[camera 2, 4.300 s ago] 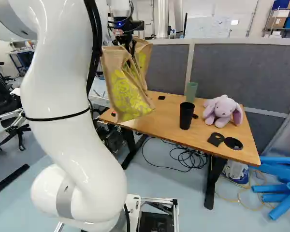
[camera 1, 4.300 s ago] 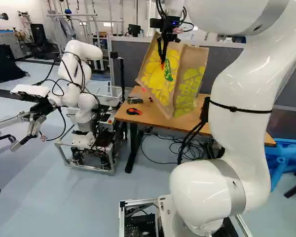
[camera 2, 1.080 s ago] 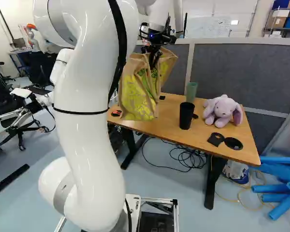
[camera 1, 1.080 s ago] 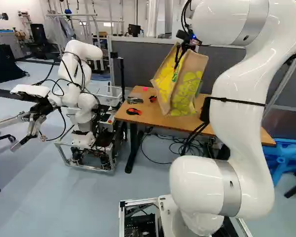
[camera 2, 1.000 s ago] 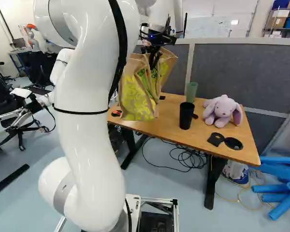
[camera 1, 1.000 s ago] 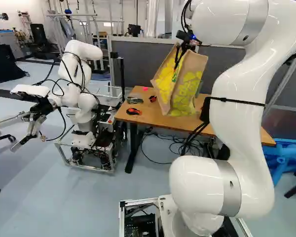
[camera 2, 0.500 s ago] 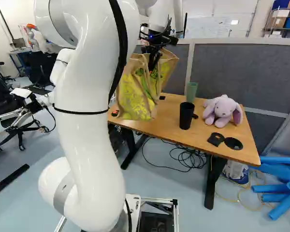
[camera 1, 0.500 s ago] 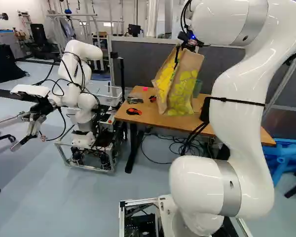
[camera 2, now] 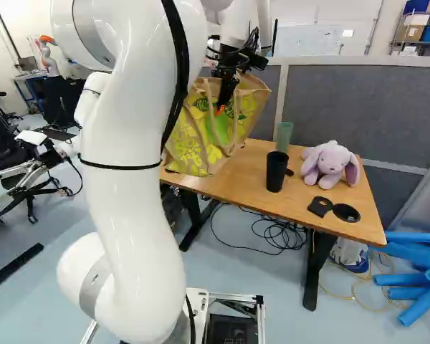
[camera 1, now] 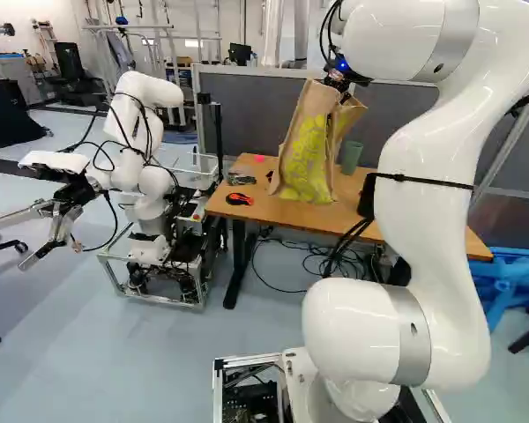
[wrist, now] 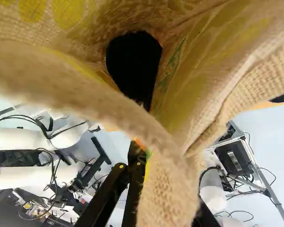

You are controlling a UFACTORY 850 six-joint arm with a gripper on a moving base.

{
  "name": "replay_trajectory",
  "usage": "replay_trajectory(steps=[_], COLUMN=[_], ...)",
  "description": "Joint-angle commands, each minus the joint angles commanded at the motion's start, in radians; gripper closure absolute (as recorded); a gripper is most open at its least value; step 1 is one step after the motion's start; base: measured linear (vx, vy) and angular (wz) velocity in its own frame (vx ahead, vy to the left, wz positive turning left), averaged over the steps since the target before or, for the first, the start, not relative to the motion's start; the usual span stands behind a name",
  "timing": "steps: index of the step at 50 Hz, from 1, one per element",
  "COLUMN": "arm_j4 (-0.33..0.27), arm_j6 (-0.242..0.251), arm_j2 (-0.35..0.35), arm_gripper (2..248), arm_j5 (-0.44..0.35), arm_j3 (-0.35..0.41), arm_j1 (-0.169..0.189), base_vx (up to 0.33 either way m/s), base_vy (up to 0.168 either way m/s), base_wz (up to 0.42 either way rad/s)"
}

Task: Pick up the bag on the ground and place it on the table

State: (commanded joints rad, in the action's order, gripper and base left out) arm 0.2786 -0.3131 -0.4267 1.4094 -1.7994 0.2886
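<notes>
Right base view alone shows plush rabbit (camera 2: pixel 330 161) on table (camera 2: pixel 252 192); tool (camera 2: pixel 221 109) clenched on bag (camera 2: pixel 188 147)

Room light: bright, white, spreading wide across both base views!
Arm (camera 1: pixel 432 220): glossy highlights gleaming on its curves.
Floor (camera 1: pixel 115 344): pale sheen here, soft shading there.
Bag (wrist: pixel 104 108): near strap, wow, blurred in the wrist view.

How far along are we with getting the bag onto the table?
Looks done: the bag is off the ground and at the table.
In hand: the fingers appear shut on the bag near its top opening, holding it up.
Left: settling it and letting go, probably; I can't tell whether its bottom touches the tabletop.
</notes>
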Motion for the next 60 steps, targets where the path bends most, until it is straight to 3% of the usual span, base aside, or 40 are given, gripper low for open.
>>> replay_trajectory(steps=[60], arm_j4=[0.000], arm_j6=[-0.001], arm_j2=[-0.018], arm_gripper=[228], arm_j5=[-0.034], arm_j3=[0.027], arm_j1=[0.038], base_vx=[0.000], base_vy=[0.000], base_wz=[0.000])
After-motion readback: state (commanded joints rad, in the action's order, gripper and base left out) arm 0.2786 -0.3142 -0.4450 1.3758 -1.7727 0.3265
